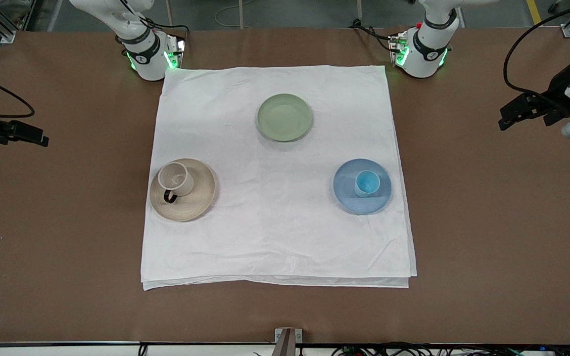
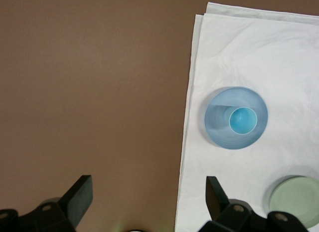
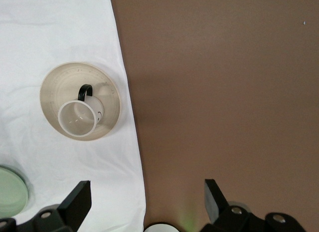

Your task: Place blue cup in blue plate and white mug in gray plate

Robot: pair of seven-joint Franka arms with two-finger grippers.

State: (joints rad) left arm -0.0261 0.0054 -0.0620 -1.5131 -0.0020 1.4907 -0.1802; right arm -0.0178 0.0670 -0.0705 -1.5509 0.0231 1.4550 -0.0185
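Note:
The blue cup [image 1: 367, 183] stands upright in the blue plate [image 1: 347, 195] on the white cloth, toward the left arm's end of the table. The white mug [image 1: 176, 179], with its dark handle, stands in the gray plate [image 1: 202, 197], toward the right arm's end. My left gripper [image 1: 510, 117] is open and empty over the bare table past the cloth's edge. Its wrist view shows its own gripper [image 2: 148, 189], the cup [image 2: 242, 120] and the blue plate [image 2: 217, 127]. My right gripper [image 1: 35, 137] is open and empty over the bare table at the other end. Its wrist view shows its own gripper [image 3: 147, 192], the mug [image 3: 79, 119] and the gray plate [image 3: 57, 87].
A pale green plate [image 1: 284, 117] lies empty on the cloth, nearer the robot bases. The white cloth [image 1: 275, 237] covers the middle of the brown table [image 1: 488, 222]. Cables lie near both ends of the table.

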